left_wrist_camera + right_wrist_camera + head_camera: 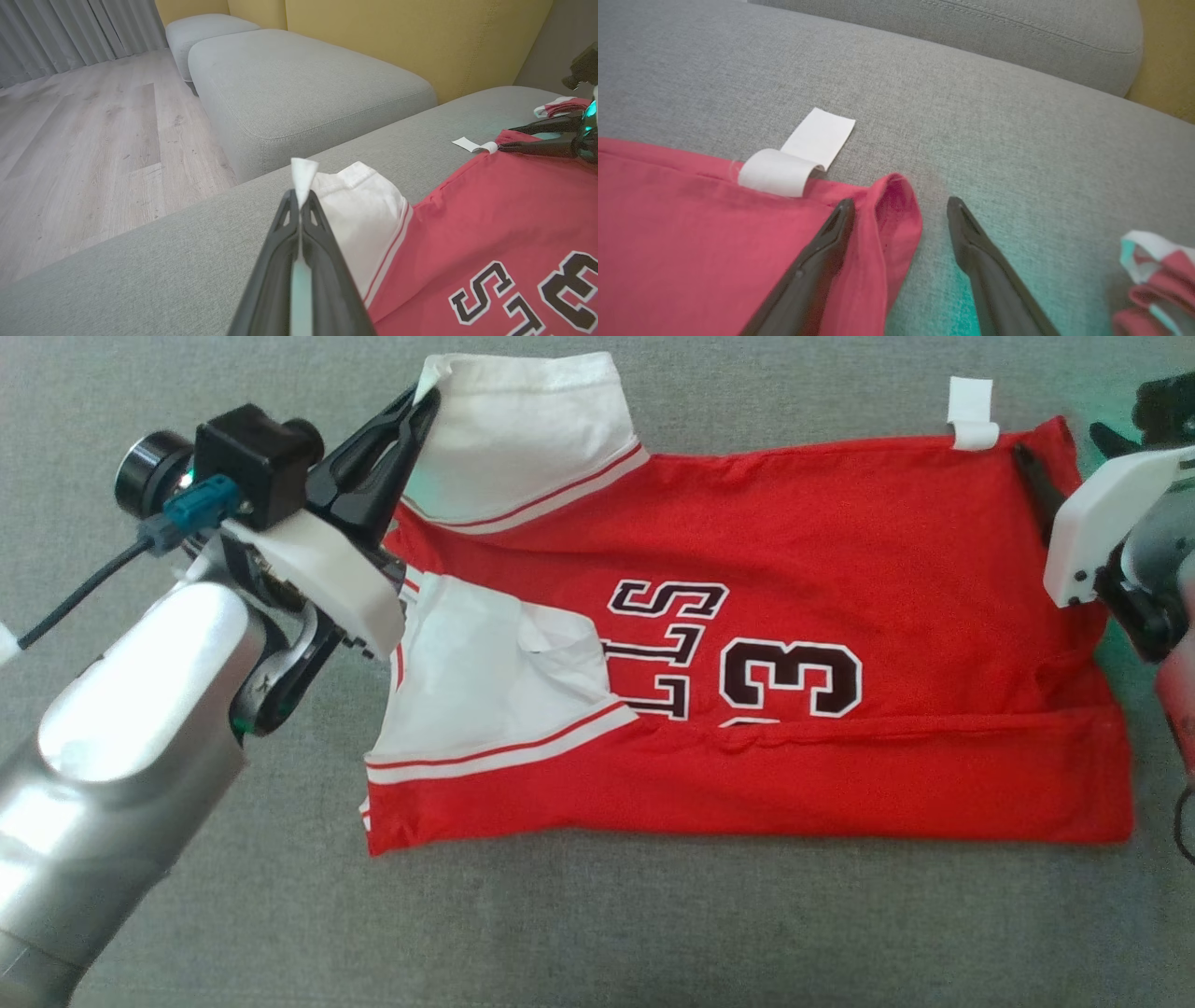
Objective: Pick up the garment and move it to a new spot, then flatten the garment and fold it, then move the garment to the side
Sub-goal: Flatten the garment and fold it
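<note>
Red jersey with white sleeves was spread out on the grey sofa cushion in the head view, number side up, and the near long edge looked folded over already. The left gripper was at the corner of the far white sleeve, and the right gripper sat at the far hem corner, just beside a little white label. Over in the left wrist view the two fingers were pressed together on the sleeve, with only a tiny peak of white fabric poking past the tips, and the wooden floor off beyond the cushion edge. In the right wrist view the fingers were apart, one lying on the red cloth and the other on bare cushion, with the curled hem corner between them and nothing gripped. There was also some other red and white scrap off to the side, and I couldn't tell what it was. My worry: that left pinch looked thin, so a lift could let the sleeve slip out. The right side might close on just the top layer of that curl, or snag the label instead. If only one end came up, I reckon the jersey would skew and wreck the fold
</note>
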{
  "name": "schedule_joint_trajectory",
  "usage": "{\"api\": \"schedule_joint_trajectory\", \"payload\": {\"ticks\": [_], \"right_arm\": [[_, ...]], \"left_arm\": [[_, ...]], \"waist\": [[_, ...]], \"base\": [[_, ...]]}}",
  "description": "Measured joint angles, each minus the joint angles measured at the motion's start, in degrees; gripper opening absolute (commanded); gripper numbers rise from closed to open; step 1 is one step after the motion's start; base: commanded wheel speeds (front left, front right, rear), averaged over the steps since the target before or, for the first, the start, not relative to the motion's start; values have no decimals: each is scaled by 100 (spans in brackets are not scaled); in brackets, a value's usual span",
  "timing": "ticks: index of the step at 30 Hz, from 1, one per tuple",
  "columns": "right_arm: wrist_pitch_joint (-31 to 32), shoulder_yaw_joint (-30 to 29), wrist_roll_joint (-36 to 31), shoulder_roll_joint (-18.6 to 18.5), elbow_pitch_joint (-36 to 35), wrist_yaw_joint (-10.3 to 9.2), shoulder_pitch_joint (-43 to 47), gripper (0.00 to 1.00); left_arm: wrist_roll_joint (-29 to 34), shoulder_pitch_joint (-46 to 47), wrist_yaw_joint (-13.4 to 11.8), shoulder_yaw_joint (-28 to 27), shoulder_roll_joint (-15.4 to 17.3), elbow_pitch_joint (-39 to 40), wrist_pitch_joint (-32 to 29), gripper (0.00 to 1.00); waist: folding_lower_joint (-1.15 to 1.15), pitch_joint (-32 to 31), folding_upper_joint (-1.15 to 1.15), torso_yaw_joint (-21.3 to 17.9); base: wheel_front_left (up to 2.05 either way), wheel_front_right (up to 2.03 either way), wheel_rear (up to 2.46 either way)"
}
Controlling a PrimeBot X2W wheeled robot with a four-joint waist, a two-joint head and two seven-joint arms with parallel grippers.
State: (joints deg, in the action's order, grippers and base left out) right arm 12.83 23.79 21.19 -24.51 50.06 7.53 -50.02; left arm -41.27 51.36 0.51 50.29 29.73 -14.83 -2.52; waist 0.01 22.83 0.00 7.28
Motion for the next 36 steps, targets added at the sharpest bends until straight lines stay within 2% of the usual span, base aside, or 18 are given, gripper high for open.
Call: {"api": "schedule_joint_trajectory", "payload": {"ticks": [8, 9, 10, 15, 18, 26, 36], "right_arm": [[-24, 511, 197, -168, 142, 0, -273, 100], [-23, 571, 242, -170, 172, 0, -310, 87], [-21, 637, 316, -172, 199, 0, -347, 0], [-174, 901, 614, -177, 227, 1, -433, 0], [-377, 871, 832, -175, 292, 0, -502, 0], [-1070, 705, 1210, -76, 328, 1, -1264, 0], [-1424, 762, 1363, 100, 748, 1, -1518, 0]], "left_arm": [[0, 44, 4, 16, -49, -127, 0, 0], [0, 51, 5, 18, -56, -159, 0, 0], [0, 58, 5, 18, -60, -180, 0, 0], [0, 164, 5, 11, -70, -356, 9, 0], [-11, 183, -58, -69, -87, -531, 110, 0], [10, 812, -20, -246, -155, -1414, 468, 0], [354, 1655, 60, -405, -782, -2906, 1535, 0]], "waist": [[-1, 109, 0, 52], [-1, 119, 0, 51], [-1, 126, 0, 49], [-1, 142, 0, 11], [0, 140, 0, -58], [-1, 229, 0, -268], [-1, 205, 0, -305]], "base": [[0, 0, 0], [0, 0, 0], [0, 0, 0], [0, 0, 0], [0, 0, 0], [0, 0, 0], [0, 0, 0]]}}
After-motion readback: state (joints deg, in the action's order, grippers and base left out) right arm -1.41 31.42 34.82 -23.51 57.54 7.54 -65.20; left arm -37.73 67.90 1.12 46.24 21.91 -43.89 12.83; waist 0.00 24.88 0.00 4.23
